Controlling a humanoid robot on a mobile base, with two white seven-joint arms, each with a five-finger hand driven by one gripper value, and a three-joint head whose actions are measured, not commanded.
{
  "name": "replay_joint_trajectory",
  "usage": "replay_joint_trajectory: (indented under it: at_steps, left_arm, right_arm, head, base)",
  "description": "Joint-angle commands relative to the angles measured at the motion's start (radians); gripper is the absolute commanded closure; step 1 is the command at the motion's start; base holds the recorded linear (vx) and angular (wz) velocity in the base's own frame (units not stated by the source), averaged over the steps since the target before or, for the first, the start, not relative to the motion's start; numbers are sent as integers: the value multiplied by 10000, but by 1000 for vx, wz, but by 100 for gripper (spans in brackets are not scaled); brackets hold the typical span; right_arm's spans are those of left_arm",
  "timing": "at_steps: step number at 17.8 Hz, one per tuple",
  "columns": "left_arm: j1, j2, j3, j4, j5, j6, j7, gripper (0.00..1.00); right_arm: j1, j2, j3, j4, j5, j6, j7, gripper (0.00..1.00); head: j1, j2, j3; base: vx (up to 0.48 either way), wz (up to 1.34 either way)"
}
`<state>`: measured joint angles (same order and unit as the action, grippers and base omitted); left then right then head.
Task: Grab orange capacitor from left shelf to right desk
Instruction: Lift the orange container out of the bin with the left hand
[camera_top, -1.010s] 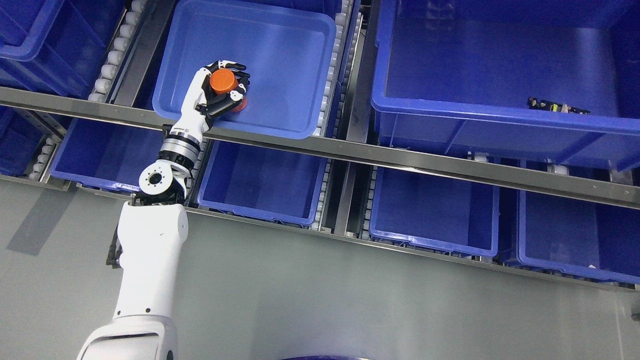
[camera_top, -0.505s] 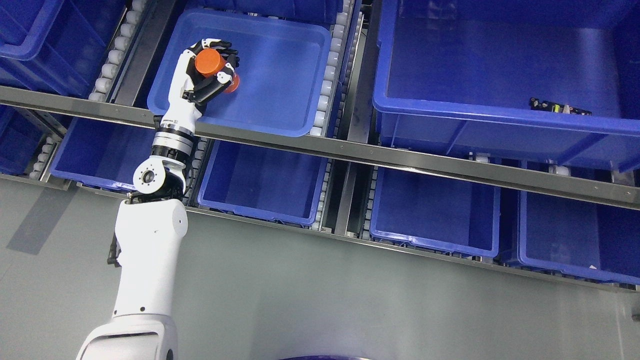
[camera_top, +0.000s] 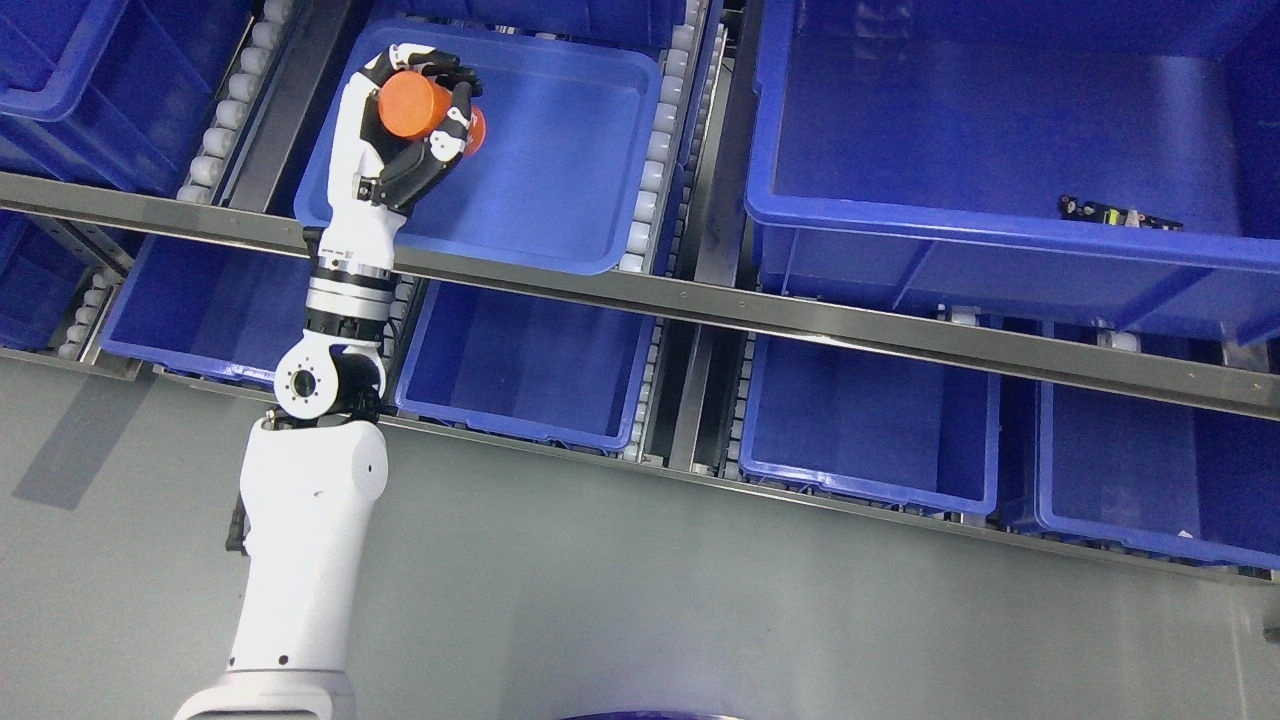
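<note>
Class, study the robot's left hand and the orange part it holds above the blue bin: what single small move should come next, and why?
Probably draw the left hand back toward the robot, over the bin rim. Its fingers already close on the orange capacitor, but it hangs above the shelf bin, with no desk in view.

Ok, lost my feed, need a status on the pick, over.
Left hand shut on capacitor. Capacitor over upper-left bin, near its left corner. Right hand out of view. Nothing in the way.
</note>
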<state>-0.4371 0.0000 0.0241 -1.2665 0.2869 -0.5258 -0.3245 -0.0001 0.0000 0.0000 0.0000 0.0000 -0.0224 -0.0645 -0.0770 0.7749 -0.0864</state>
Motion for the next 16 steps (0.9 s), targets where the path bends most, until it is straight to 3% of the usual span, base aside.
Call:
replay_joint_trajectory:
  at_steps: [1, 5, 16]
  left_arm:
    - [1898, 181, -334, -2610, 153, -1137, 8, 99]
    - [3157, 275, 97, -3947, 168, -1812, 8, 97]
    - [4263, 199, -256, -4117, 184, -2443, 8, 97]
  right_arm:
    - [215, -175, -122, -174, 61, -6, 1, 0]
    - [215, -175, -122, -174, 61, -6, 1, 0]
    - [215, -175, -122, -174, 61, -6, 1, 0]
  head:
    - [0, 0, 0]
    - [0, 0, 0]
    - [0, 0, 0]
  base:
    - [0, 0]
    - [0, 0]
    - [0, 0]
